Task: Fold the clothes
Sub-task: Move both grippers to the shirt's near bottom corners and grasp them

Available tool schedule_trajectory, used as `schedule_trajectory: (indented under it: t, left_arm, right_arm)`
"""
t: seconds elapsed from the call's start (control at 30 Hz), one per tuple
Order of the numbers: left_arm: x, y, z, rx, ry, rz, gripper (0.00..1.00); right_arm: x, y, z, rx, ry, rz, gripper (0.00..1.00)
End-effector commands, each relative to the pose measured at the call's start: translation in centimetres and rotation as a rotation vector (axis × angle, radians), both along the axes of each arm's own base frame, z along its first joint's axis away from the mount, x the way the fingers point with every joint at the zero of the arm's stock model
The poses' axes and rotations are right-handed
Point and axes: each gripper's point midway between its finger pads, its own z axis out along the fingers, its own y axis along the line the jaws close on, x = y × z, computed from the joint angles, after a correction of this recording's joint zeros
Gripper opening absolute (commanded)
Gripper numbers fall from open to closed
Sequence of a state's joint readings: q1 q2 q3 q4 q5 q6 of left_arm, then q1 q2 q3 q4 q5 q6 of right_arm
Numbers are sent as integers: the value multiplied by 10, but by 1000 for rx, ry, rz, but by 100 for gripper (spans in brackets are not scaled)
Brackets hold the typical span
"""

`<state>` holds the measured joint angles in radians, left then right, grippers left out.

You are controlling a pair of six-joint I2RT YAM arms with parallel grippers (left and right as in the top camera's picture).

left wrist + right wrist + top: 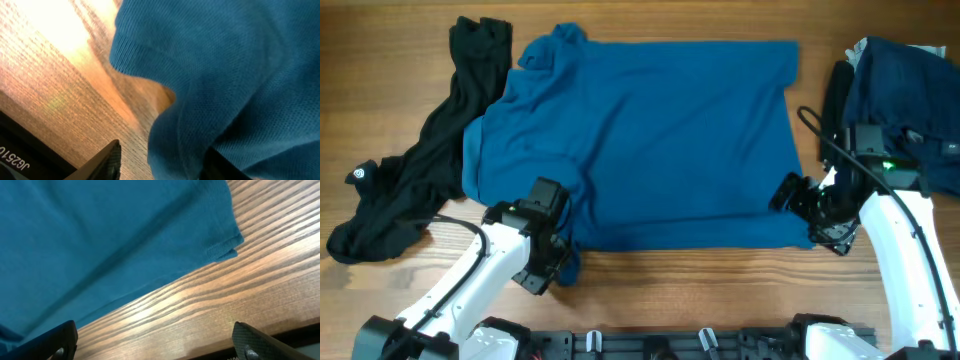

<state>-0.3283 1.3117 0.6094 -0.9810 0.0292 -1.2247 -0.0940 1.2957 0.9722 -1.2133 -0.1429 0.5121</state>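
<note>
The clothes lie on the wooden table [720, 300]. A large medium-blue T-shirt [650, 140] is spread flat in the middle. A long black garment [430, 160] with a small white logo lies at its left. A navy piece [900, 80] is bunched at the back right. My left gripper [560, 268] is at the shirt's near left corner. In the left wrist view its jaws [162, 150] stand apart around a fold of the T-shirt [225, 75], with bare wood between the left finger [107, 160] and the cloth. My right gripper [807, 213] is open at the near right corner, over bare wood [155, 327], just short of the shirt's hem [222, 250].
A black cable [815, 135] runs from the right arm past the shirt's right edge. The table's front edge with its dark rail [700, 345] is close behind both grippers. A pale piece [920, 50] peeks from under the navy pile.
</note>
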Motion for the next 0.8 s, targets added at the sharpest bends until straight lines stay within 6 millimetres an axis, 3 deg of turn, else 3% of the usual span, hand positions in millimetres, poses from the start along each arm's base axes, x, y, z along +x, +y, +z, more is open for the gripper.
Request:
schedule_trajectory:
  t: [0.0, 0.07, 0.1, 0.3, 0.43, 0.53, 0.6, 0.77]
  left_arm:
    - [-3, -2, -1, -9, 3, 24, 35]
    - [-1, 3, -1, 15, -6, 25, 8]
    - [0, 5, -1, 23, -9, 30, 4]
    - [5, 18, -1, 48, -20, 86, 4]
    - [7, 18, -1, 45, -27, 91, 4]
    - [9, 17, -1, 42, -38, 91, 4]
    - [11, 17, -2, 40, -44, 91, 4]
    - [13, 17, -2, 39, -51, 91, 4]
  right_arm:
    - [-11, -2, -15, -20, 30, -35, 100]
    - [-11, -2, -23, -20, 28, -37, 100]
    - [-11, -2, -25, -20, 28, -41, 99]
    - [-12, -9, -32, -59, 26, -46, 94]
    - [-27, -8, -67, -58, 61, -145, 86]
    - [-29, -10, -83, -69, 47, -211, 84]
    - [-24, -11, -85, -69, 26, -232, 82]
    - [-12, -29, -84, -158, -27, -341, 66]
